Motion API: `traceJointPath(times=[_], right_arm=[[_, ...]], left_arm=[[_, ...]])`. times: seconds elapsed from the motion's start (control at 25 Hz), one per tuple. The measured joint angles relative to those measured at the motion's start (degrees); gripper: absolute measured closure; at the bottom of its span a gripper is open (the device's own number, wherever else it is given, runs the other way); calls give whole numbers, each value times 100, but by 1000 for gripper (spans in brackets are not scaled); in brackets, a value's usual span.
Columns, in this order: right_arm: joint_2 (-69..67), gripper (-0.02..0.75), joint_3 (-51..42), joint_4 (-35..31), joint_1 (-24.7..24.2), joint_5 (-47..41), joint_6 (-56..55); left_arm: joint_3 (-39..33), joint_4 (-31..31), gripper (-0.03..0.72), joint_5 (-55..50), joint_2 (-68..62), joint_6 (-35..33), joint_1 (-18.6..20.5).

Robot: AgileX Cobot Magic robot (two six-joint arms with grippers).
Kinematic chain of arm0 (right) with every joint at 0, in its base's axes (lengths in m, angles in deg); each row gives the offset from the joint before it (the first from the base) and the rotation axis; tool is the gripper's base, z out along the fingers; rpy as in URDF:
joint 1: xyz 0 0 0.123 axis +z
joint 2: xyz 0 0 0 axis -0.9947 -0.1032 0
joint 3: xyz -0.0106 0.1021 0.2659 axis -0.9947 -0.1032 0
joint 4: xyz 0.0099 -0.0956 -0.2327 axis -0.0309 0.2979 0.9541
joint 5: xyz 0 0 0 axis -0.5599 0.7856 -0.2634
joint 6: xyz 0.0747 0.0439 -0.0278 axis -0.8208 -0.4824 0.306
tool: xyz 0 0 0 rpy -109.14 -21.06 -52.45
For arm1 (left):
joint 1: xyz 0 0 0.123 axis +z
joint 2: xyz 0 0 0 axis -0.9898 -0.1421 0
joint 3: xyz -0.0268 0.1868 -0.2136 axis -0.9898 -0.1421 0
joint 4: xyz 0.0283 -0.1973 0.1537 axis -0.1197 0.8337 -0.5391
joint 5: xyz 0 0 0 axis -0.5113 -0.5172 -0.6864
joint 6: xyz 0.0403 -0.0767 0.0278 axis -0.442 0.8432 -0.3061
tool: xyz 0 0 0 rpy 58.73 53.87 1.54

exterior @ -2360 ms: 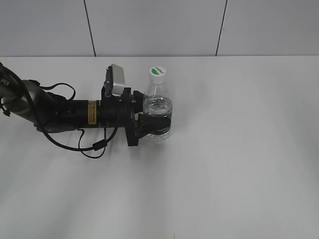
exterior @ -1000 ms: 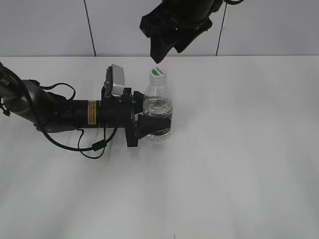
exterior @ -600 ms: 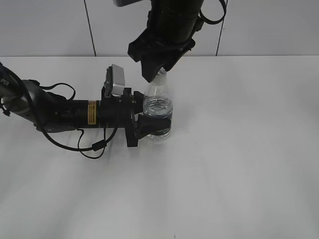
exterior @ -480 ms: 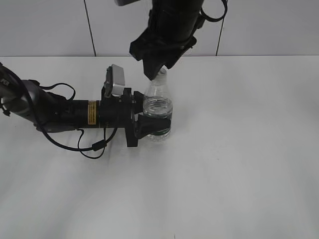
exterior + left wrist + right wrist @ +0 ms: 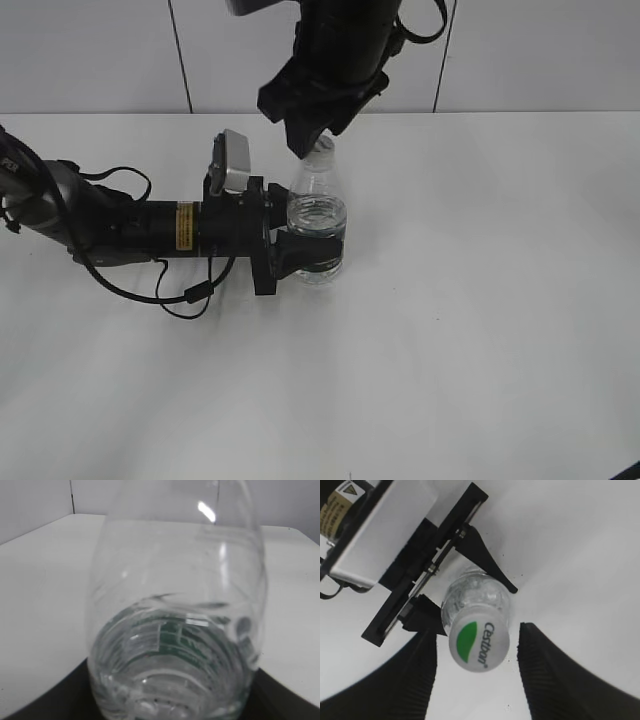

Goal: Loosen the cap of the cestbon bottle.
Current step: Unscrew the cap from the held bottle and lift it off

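- Standing upright on the white desk (image 5: 480,300): the bottle (image 5: 318,225), long axis vertical, neck pointing straight up toward the right end effector (image 5: 476,667).
- Clamped on the bottle's lower body at the green label: the left end effector (image 5: 305,255), reaching in from the left, low over the desk. Judged from the exterior view only, since the left wrist view is filled by the clear bottle wall and shows the fingers only as dark blurs at the lower left and right.
- Hanging directly above the bottle: the right end effector, pointing down, fingers spread apart.
- Seen in the right wrist view between the two dark fingers (image 5: 415,675): the white cap (image 5: 479,638) with green leaf mark, a clear gap on each side, nearer to the left finger than to the right one. No contact visible.
- In the exterior view: only the edge of the cap (image 5: 325,145) visible beside the finger tips, so height of the fingers against the cap hard to judge there.
- Nearer to the cap: clearly the right arm; the left one busy with holding.
- Probably needed next: small centring over the cap, closing on its rim, then turning about the vertical axis.
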Motion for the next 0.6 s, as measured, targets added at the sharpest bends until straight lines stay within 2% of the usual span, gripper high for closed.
traceJointPath(times=[0.6], right_arm=[[-172,339,213,13,0,-4,-103]], left_arm=[[0,1,279,-5,0,0,0]])
